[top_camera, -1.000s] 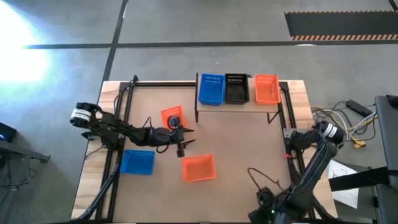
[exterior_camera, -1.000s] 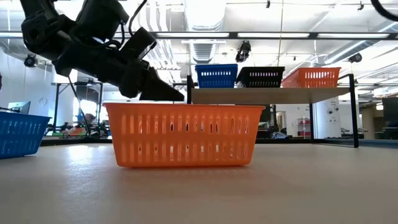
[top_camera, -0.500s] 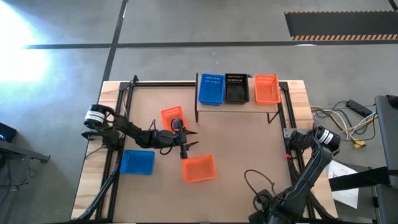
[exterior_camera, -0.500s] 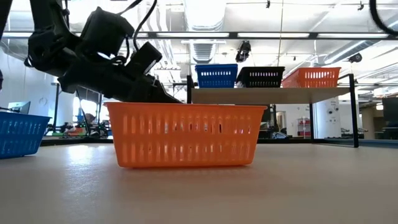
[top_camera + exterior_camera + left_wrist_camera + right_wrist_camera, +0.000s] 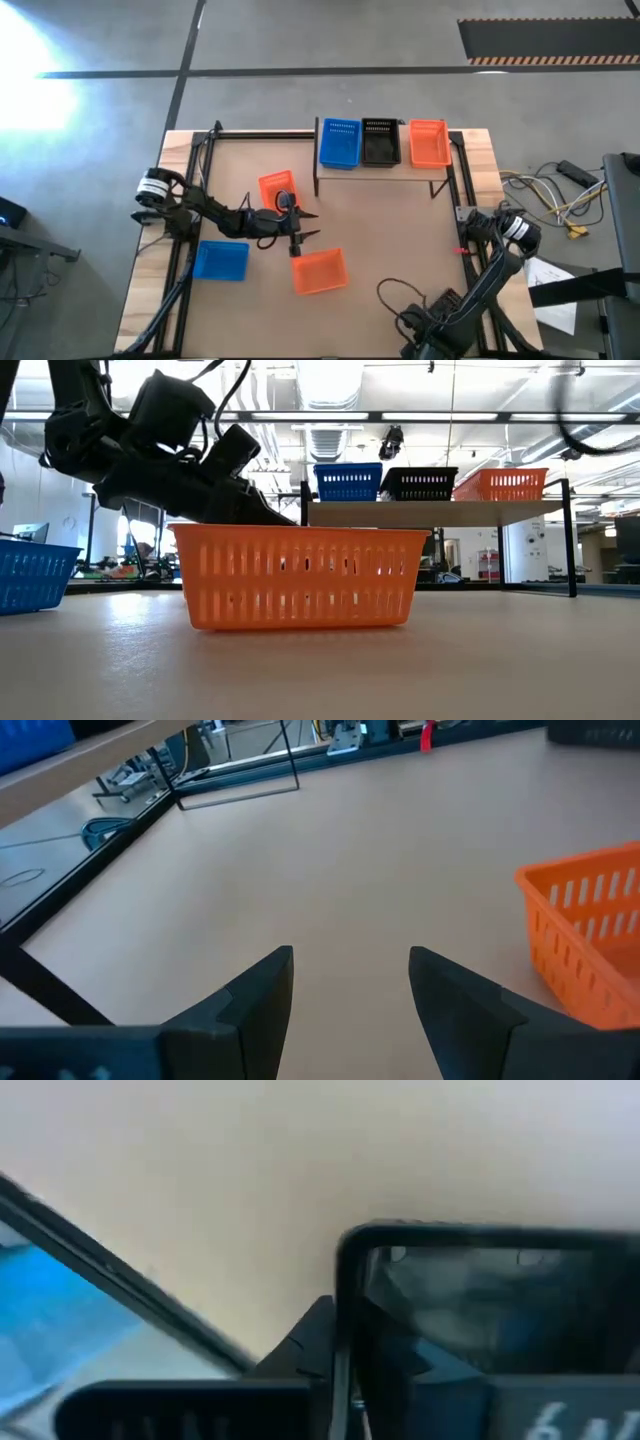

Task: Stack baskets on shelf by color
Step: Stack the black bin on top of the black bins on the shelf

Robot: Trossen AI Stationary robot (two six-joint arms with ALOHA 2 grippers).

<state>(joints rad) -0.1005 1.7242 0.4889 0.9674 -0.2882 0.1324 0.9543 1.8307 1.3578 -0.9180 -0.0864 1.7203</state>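
Left gripper (image 5: 303, 234) hovers with fingers apart over the counter (image 5: 390, 230), between two orange baskets.

The shelf (image 5: 385, 168) along the counter's far edge carries a blue basket (image 5: 339, 143), a black basket (image 5: 379, 141) and an orange basket (image 5: 429, 143) side by side. On the counter itself, an orange basket (image 5: 276, 188) lies just behind the left arm, another orange basket (image 5: 319, 270) sits just in front of the gripper, and a blue basket (image 5: 221, 260) rests near the left edge. In the left wrist view the two dark fingers (image 5: 255, 1000) stand spread over bare counter, holding nothing, with the orange basket's corner (image 5: 590, 940) close by. The right arm is folded back at the counter's near right corner; the right gripper (image 5: 345, 1370) is all but closed.
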